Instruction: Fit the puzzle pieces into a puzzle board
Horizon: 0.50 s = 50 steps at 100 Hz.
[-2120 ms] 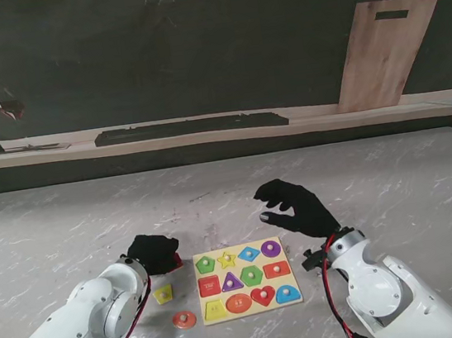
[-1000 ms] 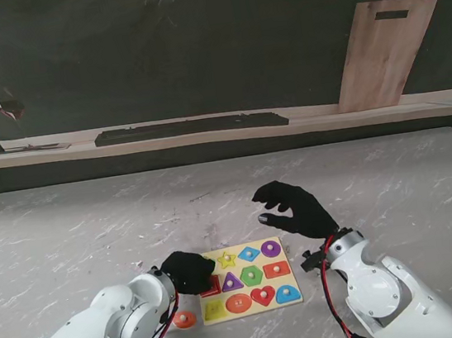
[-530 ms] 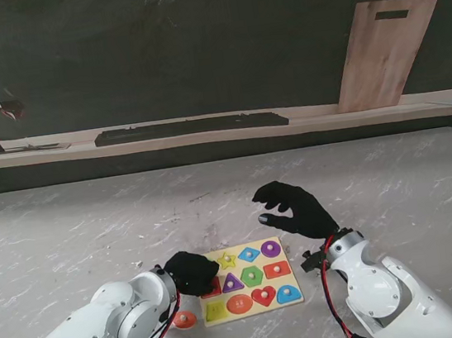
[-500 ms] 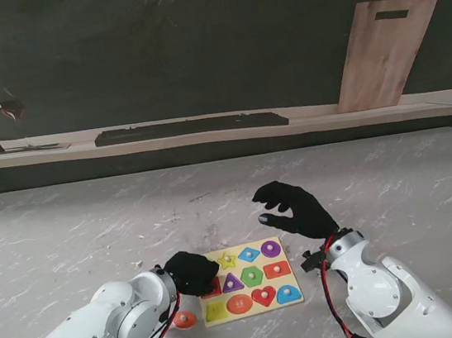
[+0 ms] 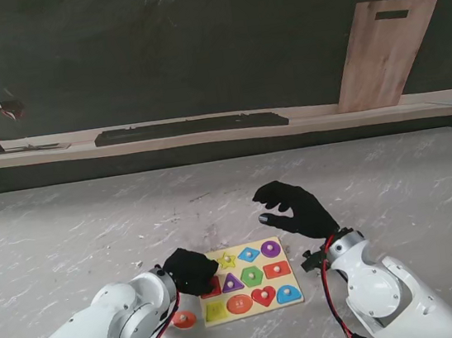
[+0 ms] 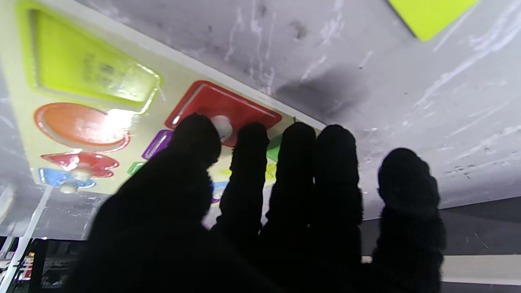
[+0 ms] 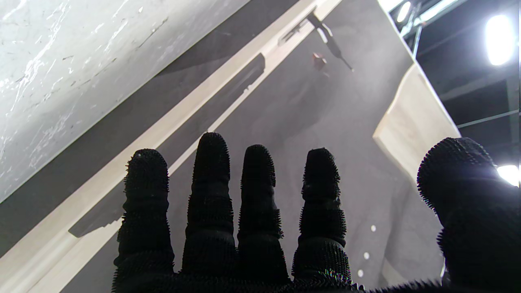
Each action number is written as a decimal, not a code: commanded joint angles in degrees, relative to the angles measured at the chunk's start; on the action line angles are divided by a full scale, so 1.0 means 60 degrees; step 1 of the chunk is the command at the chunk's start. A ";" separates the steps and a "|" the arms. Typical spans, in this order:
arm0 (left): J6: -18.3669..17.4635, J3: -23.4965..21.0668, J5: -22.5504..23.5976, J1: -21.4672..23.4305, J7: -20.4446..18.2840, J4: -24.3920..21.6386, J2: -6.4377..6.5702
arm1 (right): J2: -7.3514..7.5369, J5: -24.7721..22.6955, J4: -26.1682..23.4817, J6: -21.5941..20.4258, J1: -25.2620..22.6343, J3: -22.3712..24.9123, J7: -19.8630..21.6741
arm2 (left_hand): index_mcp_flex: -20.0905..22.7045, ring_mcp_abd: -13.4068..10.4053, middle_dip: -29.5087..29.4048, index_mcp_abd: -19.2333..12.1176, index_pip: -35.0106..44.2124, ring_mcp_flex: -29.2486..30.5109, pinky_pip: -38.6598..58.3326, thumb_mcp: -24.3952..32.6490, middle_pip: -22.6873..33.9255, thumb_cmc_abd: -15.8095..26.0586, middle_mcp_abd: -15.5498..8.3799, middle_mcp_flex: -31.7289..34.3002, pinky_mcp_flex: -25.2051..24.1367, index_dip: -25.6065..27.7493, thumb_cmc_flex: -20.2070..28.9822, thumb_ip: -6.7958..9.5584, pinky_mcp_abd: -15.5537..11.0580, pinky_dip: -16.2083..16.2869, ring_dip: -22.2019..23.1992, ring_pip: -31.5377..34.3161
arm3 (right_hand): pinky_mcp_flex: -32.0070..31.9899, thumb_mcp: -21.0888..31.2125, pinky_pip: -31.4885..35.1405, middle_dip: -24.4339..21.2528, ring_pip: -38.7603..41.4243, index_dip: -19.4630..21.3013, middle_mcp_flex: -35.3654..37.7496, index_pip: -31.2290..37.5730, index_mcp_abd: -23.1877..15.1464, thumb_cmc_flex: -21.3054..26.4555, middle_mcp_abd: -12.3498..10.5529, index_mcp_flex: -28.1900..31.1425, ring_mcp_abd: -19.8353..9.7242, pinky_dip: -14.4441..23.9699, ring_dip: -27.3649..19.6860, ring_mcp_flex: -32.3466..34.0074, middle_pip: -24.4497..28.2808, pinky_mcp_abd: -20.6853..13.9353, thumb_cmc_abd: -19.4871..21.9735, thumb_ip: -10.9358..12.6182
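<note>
Still left hand (image 5: 191, 271) over puzzle board (image 5: 249, 279).

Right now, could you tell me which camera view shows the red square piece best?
The left wrist view: the red square piece fills it close up, seated in the board, knob by the left hand's fingertips. The stand view shows only a sliver beside that hand. The right wrist view misses it.

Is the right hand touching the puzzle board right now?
No, in the stand view the right hand hangs open over bare marble past the far right corner of the puzzle board, clear of it.
</note>
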 commanded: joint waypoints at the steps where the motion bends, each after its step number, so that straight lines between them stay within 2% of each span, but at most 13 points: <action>1: 0.0096 -0.0030 0.0091 0.0051 0.0053 -0.0012 0.0020 | -0.0032 -0.0043 -0.0049 -0.0045 -0.0078 -0.0011 -0.0037 | -0.0082 -0.0083 -0.0122 -0.0110 -0.0188 -0.0104 0.0186 -0.0526 -0.0073 -0.0209 0.0001 -0.0176 -0.0172 -0.0015 -0.0131 -0.0201 -0.1302 0.0072 -0.0023 0.0005 | 0.0027 0.0071 0.0148 0.0066 0.0094 -0.0059 0.0164 -0.0117 -0.0301 -0.0201 -0.0063 0.0128 -0.0040 0.0105 0.0098 0.0231 -0.0053 -0.0020 0.0168 0.0278; 21: 0.0211 -0.0231 0.0388 0.0189 0.0280 -0.0097 0.0005 | -0.0032 -0.0055 -0.0061 -0.0048 -0.0092 -0.0001 -0.0048 | -0.0026 -0.0011 -0.0194 0.0150 -0.1103 -0.0360 0.0009 -0.1379 -0.0272 0.0656 0.0034 -0.0470 -0.0383 0.0421 -0.0972 0.0062 -0.1297 0.0064 -0.0003 -0.0217 | 0.0025 0.0068 0.0147 0.0065 0.0096 -0.0053 0.0174 -0.0096 -0.0274 -0.0201 -0.0059 0.0170 -0.0037 0.0102 0.0099 0.0240 -0.0055 -0.0020 0.0168 0.0278; 23: 0.0203 -0.0257 0.0411 0.0205 0.0303 -0.0107 0.0004 | -0.0032 -0.0055 -0.0061 -0.0048 -0.0092 -0.0001 -0.0047 | 0.0007 -0.0004 -0.0215 0.0172 -0.1260 -0.0364 -0.0003 -0.1471 -0.0299 0.0775 0.0031 -0.0485 -0.0391 0.0479 -0.1106 0.0220 -0.1300 0.0065 -0.0006 -0.0237 | 0.0028 0.0068 0.0149 0.0065 0.0094 -0.0054 0.0172 -0.0097 -0.0270 -0.0201 -0.0062 0.0163 -0.0040 0.0102 0.0098 0.0236 -0.0056 -0.0025 0.0172 0.0278; 25: 0.0195 -0.0285 0.0428 0.0222 0.0330 -0.0119 0.0002 | -0.0032 -0.0055 -0.0061 -0.0048 -0.0092 -0.0001 -0.0047 | 0.0010 0.0000 -0.0220 0.0199 -0.1319 -0.0372 -0.0007 -0.1514 -0.0304 0.0858 0.0031 -0.0489 -0.0397 0.0499 -0.1194 0.0262 -0.1301 0.0066 -0.0007 -0.0245 | 0.0035 0.0068 0.0152 0.0065 0.0093 -0.0053 0.0170 -0.0096 -0.0269 -0.0197 -0.0065 0.0168 -0.0045 0.0103 0.0097 0.0237 -0.0057 -0.0025 0.0176 0.0279; 49: 0.0186 -0.0672 0.0503 0.0490 0.0569 -0.0358 -0.0040 | -0.0032 -0.0054 -0.0062 -0.0048 -0.0092 0.0000 -0.0046 | -0.0069 0.0041 -0.0298 0.0245 -0.1747 -0.0518 -0.0104 -0.1829 -0.0456 0.1124 0.0062 -0.0668 -0.0534 0.0580 -0.1550 0.0369 -0.1310 0.0047 -0.0043 -0.0384 | 0.0024 0.0059 0.0152 0.0066 0.0094 -0.0057 0.0167 -0.0114 -0.0289 -0.0192 -0.0062 0.0156 -0.0031 0.0100 0.0098 0.0226 -0.0058 -0.0016 0.0180 0.0281; 50: 0.0187 -0.0694 0.0504 0.0505 0.0573 -0.0373 -0.0042 | -0.0032 -0.0053 -0.0062 -0.0048 -0.0092 0.0000 -0.0046 | -0.0052 0.0044 -0.0325 0.0248 -0.1891 -0.0517 -0.0121 -0.2217 -0.0462 0.1208 0.0064 -0.0672 -0.0541 0.0690 -0.1357 0.0404 -0.1310 0.0061 -0.0023 -0.0410 | 0.0024 0.0061 0.0152 0.0065 0.0096 -0.0056 0.0166 -0.0112 -0.0285 -0.0188 -0.0068 0.0157 -0.0024 0.0100 0.0098 0.0228 -0.0059 -0.0021 0.0179 0.0281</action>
